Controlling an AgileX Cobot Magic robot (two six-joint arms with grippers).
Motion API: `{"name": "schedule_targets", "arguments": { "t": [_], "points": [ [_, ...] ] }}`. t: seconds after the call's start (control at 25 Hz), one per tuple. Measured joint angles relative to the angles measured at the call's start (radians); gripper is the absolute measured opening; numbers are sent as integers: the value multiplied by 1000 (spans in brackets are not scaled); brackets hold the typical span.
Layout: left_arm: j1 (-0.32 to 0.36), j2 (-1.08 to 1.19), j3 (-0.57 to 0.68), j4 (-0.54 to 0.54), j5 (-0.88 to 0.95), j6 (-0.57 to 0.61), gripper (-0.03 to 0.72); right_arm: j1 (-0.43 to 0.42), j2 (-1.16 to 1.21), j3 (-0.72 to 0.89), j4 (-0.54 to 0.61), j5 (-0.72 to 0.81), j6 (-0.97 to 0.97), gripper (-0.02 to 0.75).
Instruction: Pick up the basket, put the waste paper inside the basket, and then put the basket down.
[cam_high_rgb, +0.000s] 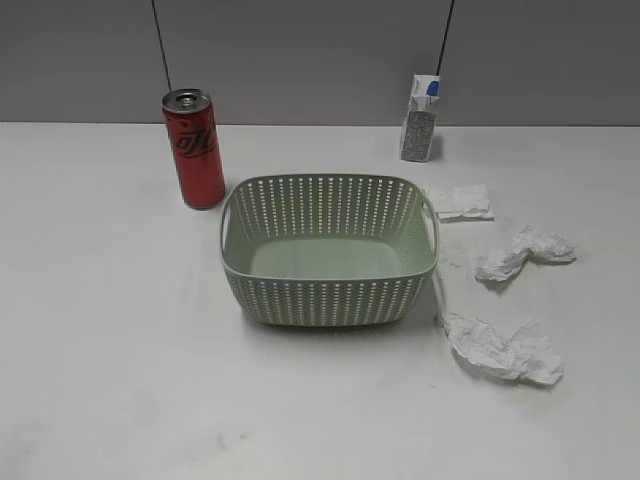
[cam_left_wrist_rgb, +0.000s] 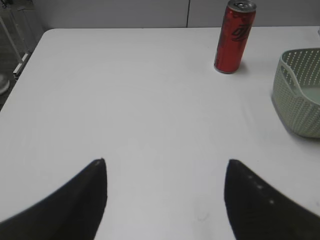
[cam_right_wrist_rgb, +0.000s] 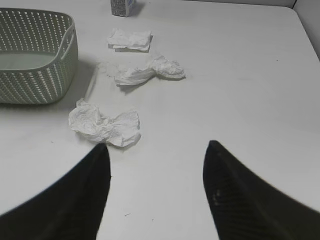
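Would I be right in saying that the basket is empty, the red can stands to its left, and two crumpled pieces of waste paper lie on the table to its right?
Not quite: three pieces lie to the right of the basket, not two. The exterior view shows a flatter folded piece, a twisted piece and a larger crumpled piece. The basket is empty, and the red can stands to its left.

Prob. a lab: bare white table (cam_high_rgb: 100, 350), plain grey wall (cam_high_rgb: 300, 50).

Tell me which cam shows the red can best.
Exterior view: the red can stands whole, upright, left of the basket. The left wrist view also shows it, top slightly cropped. The right wrist view misses it.
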Motion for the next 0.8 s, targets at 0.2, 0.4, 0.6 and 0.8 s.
{"name": "schedule_targets", "arguments": {
  "t": [0.2, 0.4, 0.6, 0.8],
  "points": [
    [0, 0, 0, 0, 0, 0, 555, 0, 0, 0, 0, 0, 0, 447],
    [0, 0, 0, 0, 0, 0, 555, 0, 0, 0, 0, 0, 0, 447],
    [0, 0, 0, -1, 0, 0, 555, 0, 0, 0, 0, 0, 0, 447],
    [0, 0, 0, -1, 0, 0, 555, 0, 0, 0, 0, 0, 0, 447]
  ]
}}
